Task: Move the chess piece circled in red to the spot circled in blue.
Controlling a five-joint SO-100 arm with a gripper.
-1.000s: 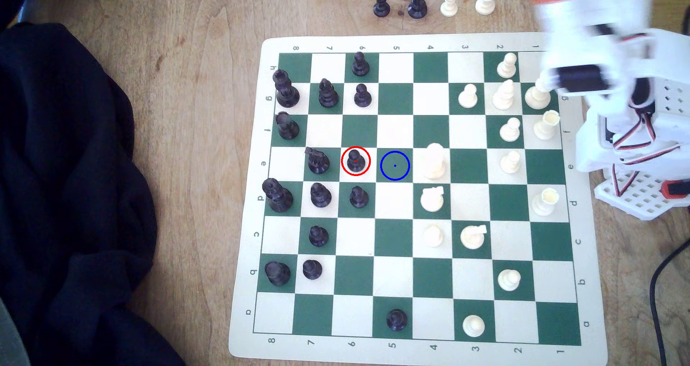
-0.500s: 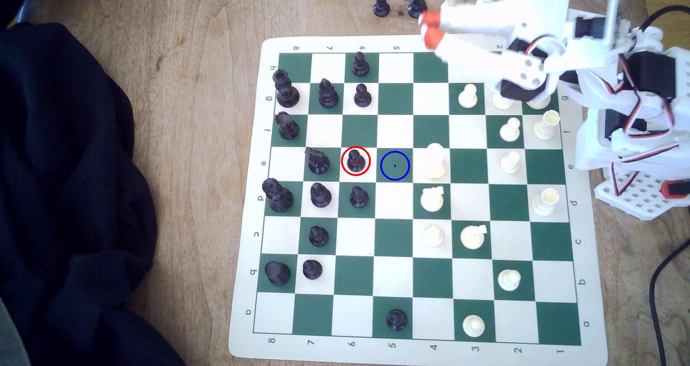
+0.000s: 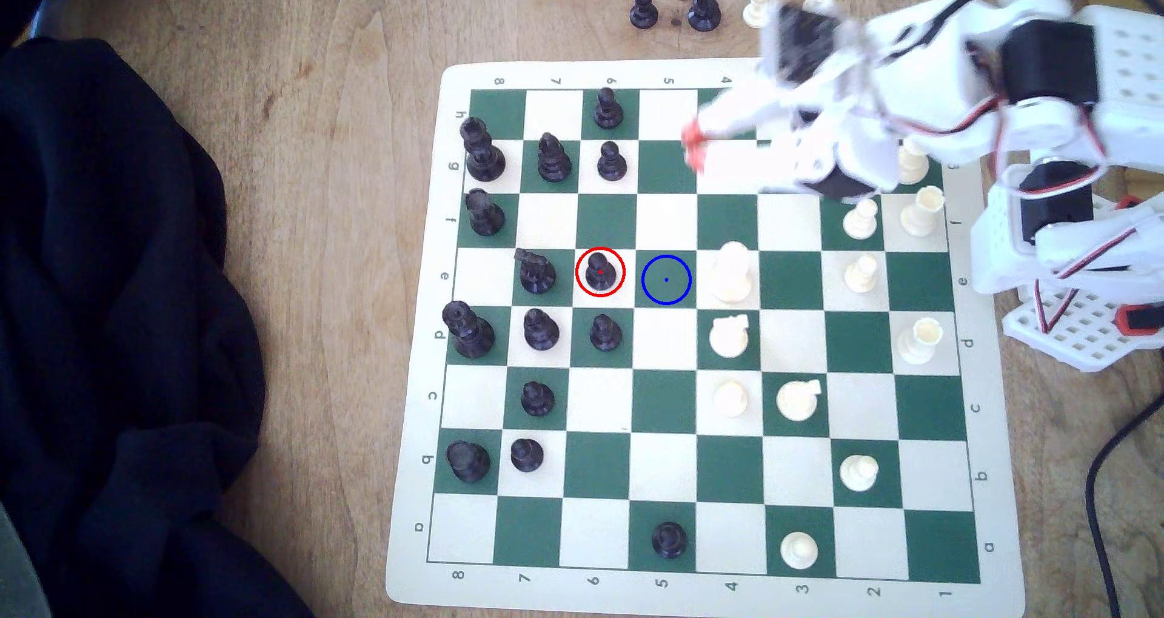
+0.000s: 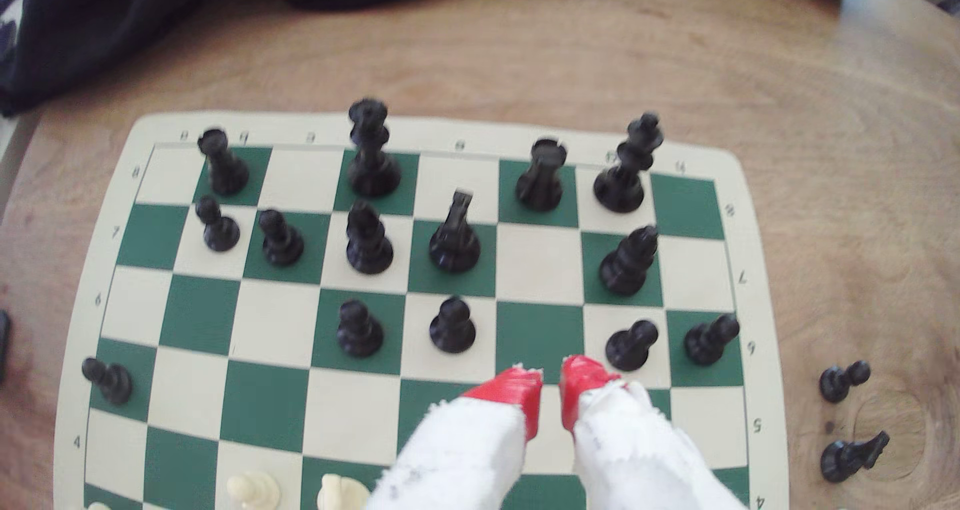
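The red-ringed black pawn (image 3: 600,271) stands on a white square, with the black knight (image 3: 535,271) just to its left in the exterior view. The blue-ringed dark green square (image 3: 666,280) lies bare, one square to the pawn's right. My gripper (image 3: 693,145), white with red tips, hangs blurred over the board, about two rows up and to the right of the spot. In the wrist view the pawn (image 4: 452,325) is ahead of the red fingertips (image 4: 524,388). My gripper (image 4: 551,385) has its tips nearly touching and holds nothing.
A tall white piece (image 3: 732,275) stands right of the blue spot. Another black pawn (image 3: 604,331) sits just below the ringed one. Captured pieces (image 3: 642,7) stand off the board (image 3: 667,70) at the top. Dark cloth (image 3: 126,309) covers the table's left.
The arm has swung from the board's right edge out over the top rows. The red tips moved left and down toward the middle. No piece has moved.
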